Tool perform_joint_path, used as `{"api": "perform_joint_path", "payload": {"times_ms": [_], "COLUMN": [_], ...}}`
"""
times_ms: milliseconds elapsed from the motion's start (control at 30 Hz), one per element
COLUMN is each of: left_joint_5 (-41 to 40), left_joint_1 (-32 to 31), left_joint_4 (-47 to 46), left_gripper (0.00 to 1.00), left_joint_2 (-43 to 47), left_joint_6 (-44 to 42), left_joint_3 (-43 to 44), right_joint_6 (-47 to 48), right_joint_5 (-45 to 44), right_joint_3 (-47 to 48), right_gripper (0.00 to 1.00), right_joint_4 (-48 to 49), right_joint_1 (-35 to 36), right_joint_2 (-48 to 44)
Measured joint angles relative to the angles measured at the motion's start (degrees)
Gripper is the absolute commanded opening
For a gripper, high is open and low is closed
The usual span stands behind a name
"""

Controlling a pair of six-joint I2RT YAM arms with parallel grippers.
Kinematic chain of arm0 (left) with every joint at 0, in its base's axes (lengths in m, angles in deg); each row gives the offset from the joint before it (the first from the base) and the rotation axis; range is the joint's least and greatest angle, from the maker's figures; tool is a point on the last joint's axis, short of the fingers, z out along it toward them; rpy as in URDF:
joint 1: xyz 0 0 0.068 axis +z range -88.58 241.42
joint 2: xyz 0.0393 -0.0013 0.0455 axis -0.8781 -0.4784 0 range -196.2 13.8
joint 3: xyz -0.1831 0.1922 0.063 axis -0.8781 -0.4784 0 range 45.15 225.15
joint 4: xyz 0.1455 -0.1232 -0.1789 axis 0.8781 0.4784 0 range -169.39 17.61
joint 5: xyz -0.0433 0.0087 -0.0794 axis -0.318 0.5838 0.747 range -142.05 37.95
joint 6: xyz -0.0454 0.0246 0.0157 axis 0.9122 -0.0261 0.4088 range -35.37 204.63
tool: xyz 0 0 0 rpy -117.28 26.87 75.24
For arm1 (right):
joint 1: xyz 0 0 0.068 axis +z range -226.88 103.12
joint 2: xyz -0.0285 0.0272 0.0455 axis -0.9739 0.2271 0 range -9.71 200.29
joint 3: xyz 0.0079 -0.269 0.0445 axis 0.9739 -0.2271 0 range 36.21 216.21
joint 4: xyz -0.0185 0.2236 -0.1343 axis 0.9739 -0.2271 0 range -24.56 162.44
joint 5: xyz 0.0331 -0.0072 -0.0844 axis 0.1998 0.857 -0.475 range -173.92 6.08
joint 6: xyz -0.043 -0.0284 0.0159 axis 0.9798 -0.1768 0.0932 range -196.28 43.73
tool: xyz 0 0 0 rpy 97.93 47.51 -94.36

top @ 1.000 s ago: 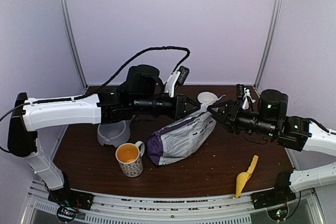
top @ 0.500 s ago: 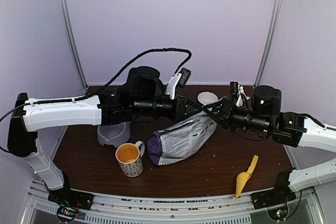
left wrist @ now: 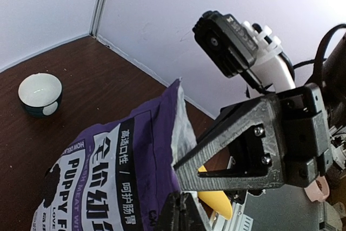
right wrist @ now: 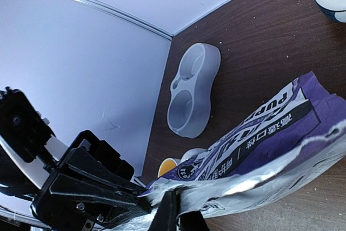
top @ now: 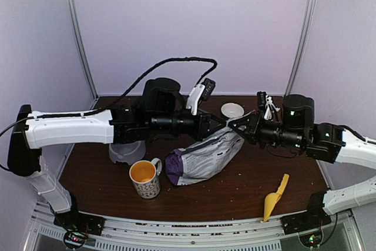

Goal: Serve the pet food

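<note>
On the dark brown wooden worktop (top: 235, 195) the purple plastic pet-food bag (top: 202, 160) lies in the middle, its top raised at the back right between the left end effector (left wrist: 181, 213) and the right end effector (right wrist: 174, 213). The grey plastic double-bowl feeder (top: 126, 150) sits to its left, with the patterned ceramic mug (top: 144, 178) just in front of the feeder. The small white round bowl (top: 232, 110) stands behind the bag, and the yellow plastic scoop (top: 275, 197) lies at the front right
</note>
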Motion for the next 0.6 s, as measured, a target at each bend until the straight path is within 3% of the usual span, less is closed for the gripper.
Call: {"api": "perform_joint_path", "payload": {"times_ms": [233, 600], "left_joint_5": [-11.8, -18.1], "left_joint_1": [-5.8, -7.4], "left_joint_4": [-1.5, -2.6], "left_gripper": [0.0, 0.0], "left_joint_2": [2.2, 2.5], "left_joint_6": [-7.8, -12.0], "left_joint_3": [-4.0, -8.5], "right_joint_6": [1.9, 0.9], "right_joint_5": [-4.3, -7.0], "right_joint_3": [4.5, 0.7], "right_gripper": [0.0, 0.0], "right_joint_4": [-11.3, -10.2], "right_joint_1": [4.0, 5.4], "right_joint_2": [1.7, 4.6]}}
